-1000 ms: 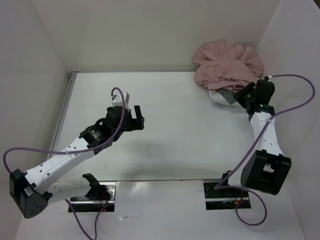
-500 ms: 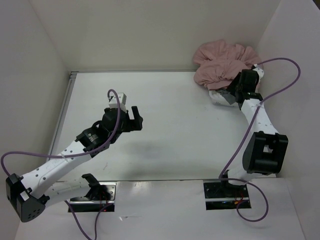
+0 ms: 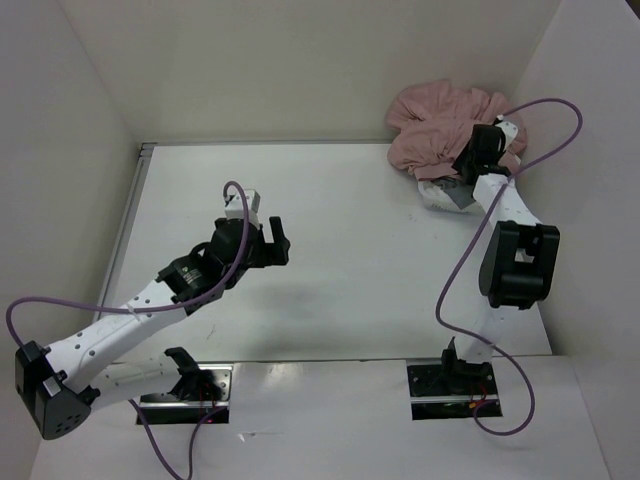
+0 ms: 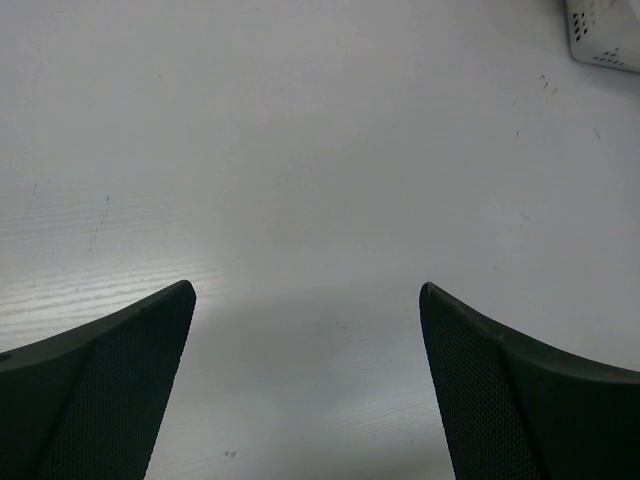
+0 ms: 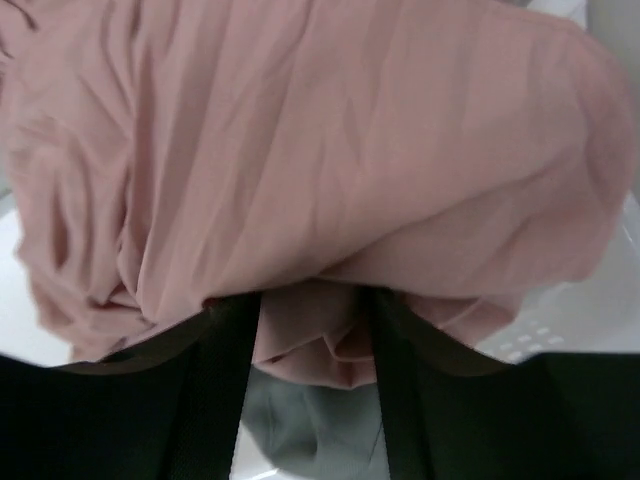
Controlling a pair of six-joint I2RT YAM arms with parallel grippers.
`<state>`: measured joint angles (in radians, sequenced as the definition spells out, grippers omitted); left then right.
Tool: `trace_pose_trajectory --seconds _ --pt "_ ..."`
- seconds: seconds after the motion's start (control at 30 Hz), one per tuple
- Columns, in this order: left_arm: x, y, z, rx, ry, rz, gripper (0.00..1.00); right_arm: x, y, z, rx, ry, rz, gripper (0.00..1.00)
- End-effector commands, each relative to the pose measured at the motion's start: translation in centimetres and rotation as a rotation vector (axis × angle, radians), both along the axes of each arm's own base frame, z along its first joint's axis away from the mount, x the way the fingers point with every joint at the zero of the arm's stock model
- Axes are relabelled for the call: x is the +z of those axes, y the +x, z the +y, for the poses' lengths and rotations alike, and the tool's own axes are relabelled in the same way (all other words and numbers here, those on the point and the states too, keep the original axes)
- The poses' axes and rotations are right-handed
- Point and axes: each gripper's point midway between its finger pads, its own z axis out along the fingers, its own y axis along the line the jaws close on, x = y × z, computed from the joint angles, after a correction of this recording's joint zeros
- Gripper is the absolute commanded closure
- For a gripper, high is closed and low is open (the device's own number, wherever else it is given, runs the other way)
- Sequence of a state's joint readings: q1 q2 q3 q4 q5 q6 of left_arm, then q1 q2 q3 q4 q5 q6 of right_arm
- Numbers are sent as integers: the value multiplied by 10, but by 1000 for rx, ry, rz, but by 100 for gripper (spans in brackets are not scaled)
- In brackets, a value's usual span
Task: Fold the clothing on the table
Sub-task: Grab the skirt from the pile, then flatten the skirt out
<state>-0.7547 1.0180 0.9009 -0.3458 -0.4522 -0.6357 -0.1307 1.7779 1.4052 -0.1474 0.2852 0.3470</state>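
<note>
The clothing (image 3: 445, 130), a dusty-pink crumpled heap, lies at the table's (image 3: 370, 270) back right corner against the walls. My right gripper (image 3: 468, 162) is pushed into its near edge. In the right wrist view the clothing (image 5: 300, 150) fills the frame, and the right gripper (image 5: 315, 300) stands open with a hanging pink fold between its fingers (image 5: 225, 380). My left gripper (image 3: 278, 240) hovers over bare tabletop at left of centre. Seen from the left wrist, the left gripper (image 4: 305, 292) is wide open with nothing between the fingers.
A grey garment (image 5: 310, 430) and a white garment (image 3: 438, 194) lie under the pink heap's near edge. White walls close in on the left, back and right. A white perforated thing (image 4: 605, 30) shows at the left wrist view's top right.
My right arm has stretched toward the back corner, bringing its gripper into the pink heap's edge with jaws wider apart. The left arm shifted only slightly.
</note>
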Motion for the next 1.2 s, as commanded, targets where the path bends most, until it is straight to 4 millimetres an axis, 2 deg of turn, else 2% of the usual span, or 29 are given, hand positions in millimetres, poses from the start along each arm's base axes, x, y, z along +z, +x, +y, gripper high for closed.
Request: trace_pose_trajectory --seconds 0.0,0.03,0.07,0.13,0.17,0.23,0.3,0.33,0.37,0.43,0.47,0.5,0.53,0.57,0.6,0.67,0.7,0.8,0.83,0.9,0.93,1.0,1.03,1.07,1.1,1.17 --pt "8 2 0 19 -14 -18 1 23 26 -3 0 -43 -75 52" --pt "8 2 0 19 -14 -18 1 22 30 -4 0 -43 -75 64" --pt "3 2 1 19 -8 -12 1 14 36 -2 11 -36 -64 69" --pt "3 2 1 19 -8 -12 1 19 44 -1 24 -30 -66 82" --pt "3 2 1 19 -8 -12 1 22 44 -1 24 -30 -66 100" --pt "2 1 3 27 -4 -15 1 34 48 19 82 -15 -93 100" --pt "5 0 4 31 -19 -19 1 78 37 34 112 -20 -173 100" --pt "5 0 4 31 -19 -19 1 99 32 50 149 -17 -213 100" --pt "8 -1 4 31 -25 -26 1 135 17 60 185 -26 -271 100" --pt "10 0 3 31 -32 -32 1 172 -1 78 238 -32 -327 100" --pt "10 -1 2 21 -36 -28 1 189 -11 93 290 -31 -348 100" --pt "10 -1 2 21 -36 -28 1 218 -32 97 312 -32 -402 100" --pt "9 -3 -2 0 -44 -20 1 242 -44 109 353 -27 -446 100" --pt "11 -2 -3 -1 -51 -26 1 250 -57 118 386 -5 -444 100" --pt "11 -3 -5 -11 -55 -22 1 271 -78 130 455 8 -484 100" --pt "11 -4 -7 -21 -55 -22 1 290 -102 151 547 53 -521 100" --pt "13 -5 -7 -21 -61 -29 1 305 -127 167 637 85 -551 100" --pt "16 -7 -3 -9 -75 -38 1 298 -163 203 792 217 -524 100" --pt "22 -7 -3 -9 -91 -55 1 291 -178 209 812 245 -517 100" --pt "22 -9 -1 -9 -93 -57 1 275 -194 227 869 304 -477 100" --pt "25 -10 0 -9 -101 -66 1 253 -200 231 881 337 -432 100" --pt "24 -11 1 -9 -101 -66 1 225 -213 250 967 416 -359 100" --pt "24 -11 2 -1 -98 -69 1 193 -215 258 980 464 -285 100" --pt "27 -12 3 -1 -106 -77 1 179 -222 268 1015 482 -254 100" --pt "27 -12 3 -1 -106 -77 1 149 -226 275 1024 519 -183 100" --pt "27 -10 6 15 -100 -83 1 122 -230 287 1051 533 -108 100"
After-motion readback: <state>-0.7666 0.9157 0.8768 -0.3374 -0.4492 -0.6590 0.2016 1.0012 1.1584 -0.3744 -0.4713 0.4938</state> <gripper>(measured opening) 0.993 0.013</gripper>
